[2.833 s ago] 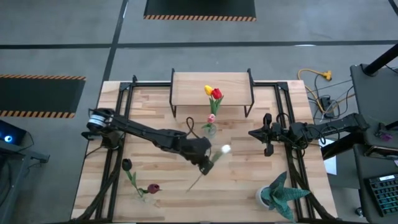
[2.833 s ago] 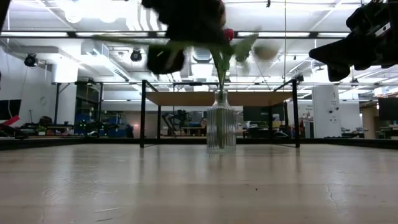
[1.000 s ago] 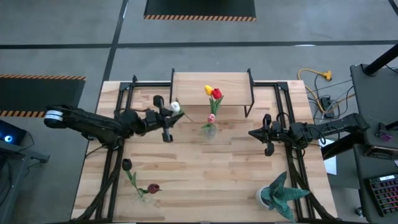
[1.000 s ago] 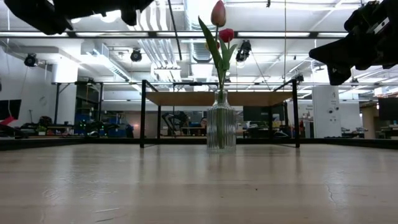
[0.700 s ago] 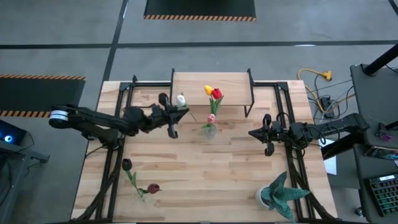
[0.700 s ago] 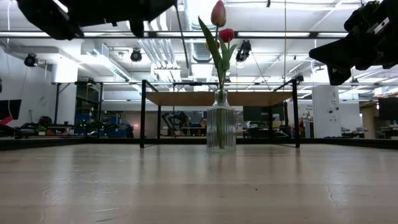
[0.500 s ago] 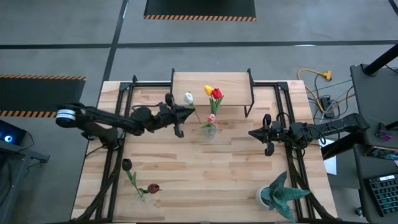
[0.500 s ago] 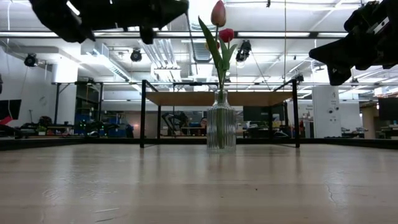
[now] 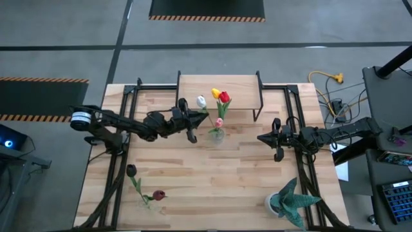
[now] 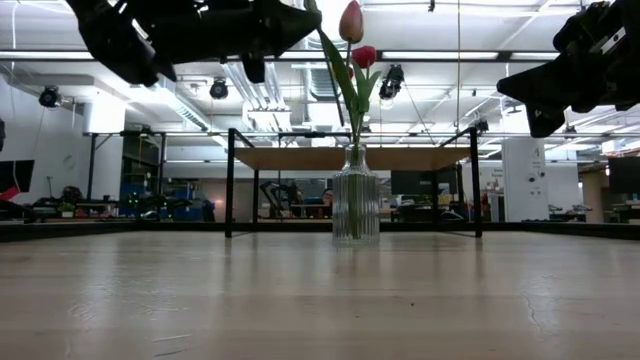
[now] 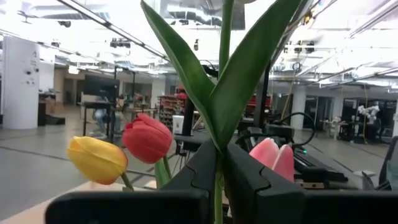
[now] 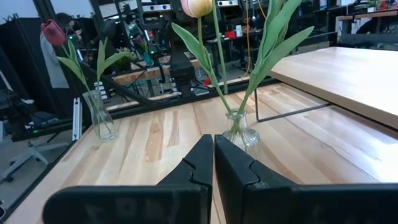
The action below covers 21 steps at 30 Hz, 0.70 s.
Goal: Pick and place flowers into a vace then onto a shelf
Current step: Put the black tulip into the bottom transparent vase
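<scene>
Taking the ribbed glass vase [image 9: 217, 134] just in front of the shelf [image 9: 219, 91] as the mark, and starting at the table's left front corner, well away from it: two dark tulips [image 9: 143, 189] stand in a second small vase, yet to be moved. Nearer, just left of the ribbed vase, the left gripper [image 9: 190, 120] has its jaws clamped tight on the stem of a white tulip [image 9: 201, 101], leaves rising between the fingers [image 11: 196, 174] in the left wrist view. The step is probably feeding this stem into the vase beside the yellow, red and pink heads [image 9: 220, 98]; doing it well likely means bringing the stem end directly over the narrow mouth, keeping it upright, and lowering slowly so the leaves do not snag the blooms already there. The left arm stretches high and long across the table from its left edge. Right of the vase, the right gripper [image 9: 277, 140] waits, jaws closed on nothing.
</scene>
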Tool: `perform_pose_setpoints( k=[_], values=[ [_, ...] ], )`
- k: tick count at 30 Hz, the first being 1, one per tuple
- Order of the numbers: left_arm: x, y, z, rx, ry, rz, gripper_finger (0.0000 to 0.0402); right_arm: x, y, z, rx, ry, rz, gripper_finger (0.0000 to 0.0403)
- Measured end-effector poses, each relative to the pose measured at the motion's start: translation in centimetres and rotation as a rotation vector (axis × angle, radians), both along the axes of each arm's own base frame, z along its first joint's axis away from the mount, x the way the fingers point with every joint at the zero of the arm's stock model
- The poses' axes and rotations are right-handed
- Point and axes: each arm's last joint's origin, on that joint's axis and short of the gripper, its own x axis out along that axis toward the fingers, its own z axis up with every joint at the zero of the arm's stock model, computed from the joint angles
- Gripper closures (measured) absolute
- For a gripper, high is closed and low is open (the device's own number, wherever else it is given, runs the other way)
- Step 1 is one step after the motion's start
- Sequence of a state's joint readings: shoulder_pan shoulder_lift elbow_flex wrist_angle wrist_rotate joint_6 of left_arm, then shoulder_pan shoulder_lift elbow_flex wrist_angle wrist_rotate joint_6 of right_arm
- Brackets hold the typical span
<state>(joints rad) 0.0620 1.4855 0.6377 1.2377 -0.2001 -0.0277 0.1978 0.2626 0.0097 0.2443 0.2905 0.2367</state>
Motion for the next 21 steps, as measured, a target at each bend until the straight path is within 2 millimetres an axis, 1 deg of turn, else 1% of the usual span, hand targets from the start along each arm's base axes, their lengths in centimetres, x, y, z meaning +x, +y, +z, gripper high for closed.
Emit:
perform_pose_setpoints(
  k=[19,21],
  values=[
    [0.25,0.08,-0.46,-0.002,0.005,0.002,0.0396,0.0,0.0,0.0,0.0,0.0,0.0,0.0394],
    [0.24,0.13,-0.47,-0.022,0.001,0.01,0.0396,0.0,0.0,0.0,0.0,0.0,0.0,0.0394]
  ],
)
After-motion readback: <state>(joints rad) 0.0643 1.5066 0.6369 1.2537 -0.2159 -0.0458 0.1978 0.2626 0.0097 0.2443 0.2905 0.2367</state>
